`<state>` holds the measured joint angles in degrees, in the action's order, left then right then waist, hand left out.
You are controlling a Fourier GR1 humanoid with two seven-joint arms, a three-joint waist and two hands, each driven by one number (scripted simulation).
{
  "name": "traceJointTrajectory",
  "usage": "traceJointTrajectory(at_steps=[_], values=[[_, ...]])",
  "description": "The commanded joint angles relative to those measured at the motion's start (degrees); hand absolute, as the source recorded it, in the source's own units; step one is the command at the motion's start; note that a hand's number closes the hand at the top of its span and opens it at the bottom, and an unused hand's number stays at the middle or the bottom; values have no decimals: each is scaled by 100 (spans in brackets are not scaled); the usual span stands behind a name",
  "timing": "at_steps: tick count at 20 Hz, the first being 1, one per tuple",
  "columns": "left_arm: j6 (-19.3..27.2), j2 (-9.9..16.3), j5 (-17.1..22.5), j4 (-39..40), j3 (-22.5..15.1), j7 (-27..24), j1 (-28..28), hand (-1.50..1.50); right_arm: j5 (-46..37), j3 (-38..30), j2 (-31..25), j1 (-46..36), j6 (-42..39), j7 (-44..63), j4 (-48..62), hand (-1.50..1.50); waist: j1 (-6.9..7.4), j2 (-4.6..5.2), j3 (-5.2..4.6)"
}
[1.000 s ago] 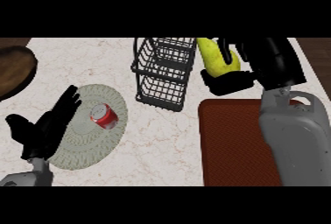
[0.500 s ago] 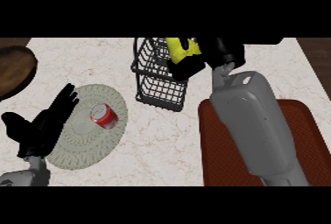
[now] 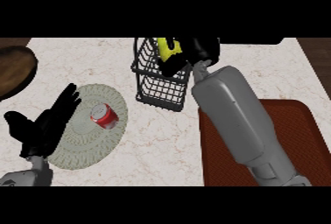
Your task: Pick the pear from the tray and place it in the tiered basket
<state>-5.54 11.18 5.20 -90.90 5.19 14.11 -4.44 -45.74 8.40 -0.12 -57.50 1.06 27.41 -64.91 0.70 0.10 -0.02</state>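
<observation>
Pear point(image 3: 170, 49) is up over the tiered basket point(image 3: 161, 89) right now, wrapped in the right hand point(image 3: 191, 52), whose fingers curl round it so only a yellow-green strip shows. So the pick looks done and we're at the placing step. The red tray point(image 3: 294, 131) it came from sits off to the right, half hidden under the grey forearm.

Next move, I'd guess, is lowering it between the wires and letting the fingers uncurl. It's hard to tell from this angle whether the pear is already inside the top tier or just hanging above it.

Left hand point(image 3: 42, 127) rests at the lower left edge, fingers straight and up, overlapping the rim of the woven placemat point(image 3: 87, 146).

Count: one pear, one basket, one tray, one placemat, one red can point(image 3: 104, 116) standing on that mat, and one dark wooden thing point(image 3: 14, 70) poking in at the far left.
</observation>
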Motion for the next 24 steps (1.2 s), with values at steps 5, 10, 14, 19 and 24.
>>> traceJointTrajectory(at_steps=[5,10,14,19,24], values=[[18,-50,-35,151,7,94,-301,0,-306,-78,4,-153,1323,-962,1700,150,42,32,1],[165,-329,-311,175,-262,-153,-122,0,150,-134,10,-543,2302,-711,1676,150,102,37,2],[-141,-107,-116,408,8,-475,-77,0,639,14,9,-954,2417,-988,2296,-150,103,34,-2],[-174,-102,-64,239,-13,-193,-54,0,702,149,8,-1095,2667,-1159,2775,-150,92,23,0],[-107,-51,-113,-8,-1,-55,-55,0,1530,-286,7,-1320,2981,-1537,2967,-150,193,52,2]])
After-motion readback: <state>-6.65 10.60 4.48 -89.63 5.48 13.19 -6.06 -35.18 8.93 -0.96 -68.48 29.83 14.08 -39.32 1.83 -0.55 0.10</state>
